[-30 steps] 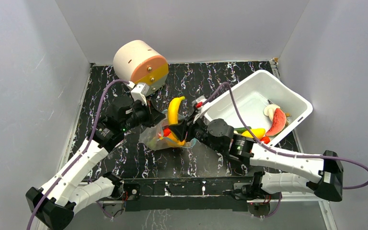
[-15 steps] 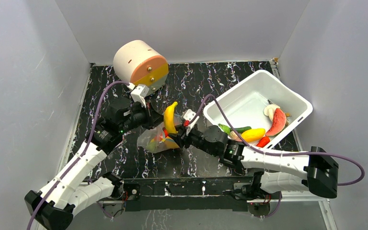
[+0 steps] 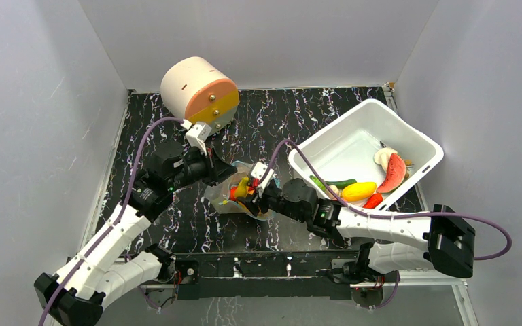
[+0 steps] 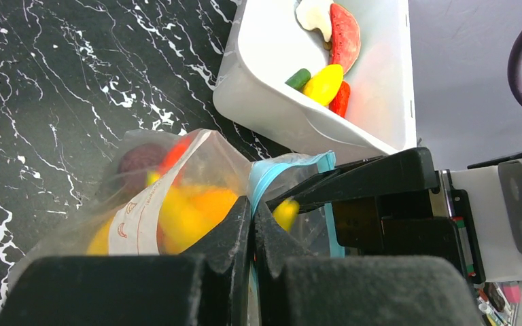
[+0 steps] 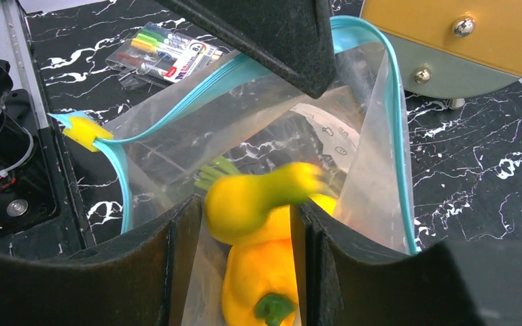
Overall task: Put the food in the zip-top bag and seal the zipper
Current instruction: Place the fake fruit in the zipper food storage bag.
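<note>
Zip-top bag (image 3: 219,197), clear floppy plastic w/ teal-blue zipper strip (image 5: 399,170), sits mid black marble counter (image 3: 279,115), mouth open. Left end effector (image 4: 251,227) clamped on bag rim. Right end effector (image 5: 245,209) jaws apart over the mouth, blurred yellow toy banana (image 5: 258,197) btwn them.
</note>
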{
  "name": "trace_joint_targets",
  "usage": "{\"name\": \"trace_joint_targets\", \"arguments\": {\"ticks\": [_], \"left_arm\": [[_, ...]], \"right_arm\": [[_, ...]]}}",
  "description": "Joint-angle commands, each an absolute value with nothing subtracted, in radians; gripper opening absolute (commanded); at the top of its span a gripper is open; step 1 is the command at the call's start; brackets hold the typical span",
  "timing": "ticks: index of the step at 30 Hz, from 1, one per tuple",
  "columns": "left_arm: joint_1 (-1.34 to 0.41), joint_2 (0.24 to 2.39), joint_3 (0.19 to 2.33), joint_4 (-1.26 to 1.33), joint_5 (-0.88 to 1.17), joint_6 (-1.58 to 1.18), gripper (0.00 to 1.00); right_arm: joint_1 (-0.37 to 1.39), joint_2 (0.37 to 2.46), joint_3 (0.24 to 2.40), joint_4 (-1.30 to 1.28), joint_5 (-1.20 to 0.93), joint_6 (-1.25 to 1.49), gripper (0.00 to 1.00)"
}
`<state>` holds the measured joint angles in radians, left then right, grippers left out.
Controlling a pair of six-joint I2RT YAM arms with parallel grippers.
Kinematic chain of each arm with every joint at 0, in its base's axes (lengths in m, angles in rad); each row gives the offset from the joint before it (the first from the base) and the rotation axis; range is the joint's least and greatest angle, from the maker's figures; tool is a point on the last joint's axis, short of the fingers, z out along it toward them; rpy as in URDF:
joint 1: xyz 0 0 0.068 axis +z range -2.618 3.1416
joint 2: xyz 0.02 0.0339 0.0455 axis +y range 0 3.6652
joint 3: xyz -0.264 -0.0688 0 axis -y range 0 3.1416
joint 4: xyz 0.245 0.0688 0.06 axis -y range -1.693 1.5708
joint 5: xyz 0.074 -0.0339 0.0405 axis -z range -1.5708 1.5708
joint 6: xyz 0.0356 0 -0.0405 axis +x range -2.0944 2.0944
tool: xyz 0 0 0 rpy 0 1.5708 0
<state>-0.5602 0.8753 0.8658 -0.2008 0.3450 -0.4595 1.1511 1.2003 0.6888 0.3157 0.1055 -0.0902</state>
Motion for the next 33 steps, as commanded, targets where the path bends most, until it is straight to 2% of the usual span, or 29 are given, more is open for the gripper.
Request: {"name": "trace_joint_targets", "arguments": {"ticks": [1, 7, 14, 26, 33], "left_arm": [[-0.564, 0.847, 0.862, -0.161, 0.376, -0.471, 0.0], [-0.564, 0.84, 0.861, -0.166, 0.373, -0.466, 0.0], [-0.564, 0.83, 0.86, -0.164, 0.373, -0.468, 0.0], [-0.564, 0.803, 0.811, -0.184, 0.272, -0.241, 0.0], [-0.565, 0.772, 0.794, -0.196, 0.365, -0.062, 0.0]], "right_arm": [[1.155, 1.189, 0.7, 0.37, 0.087, -0.087, 0.46], [1.155, 1.191, 0.698, 0.419, 0.047, -0.016, 0.35], [1.156, 1.219, 0.723, 0.384, 0.071, 0.008, 0.33], [1.155, 1.153, 1.004, -0.052, 0.434, 0.315, 0.47], [1.128, 1.204, 1.177, -0.279, 0.618, 0.284, 0.58]]}}
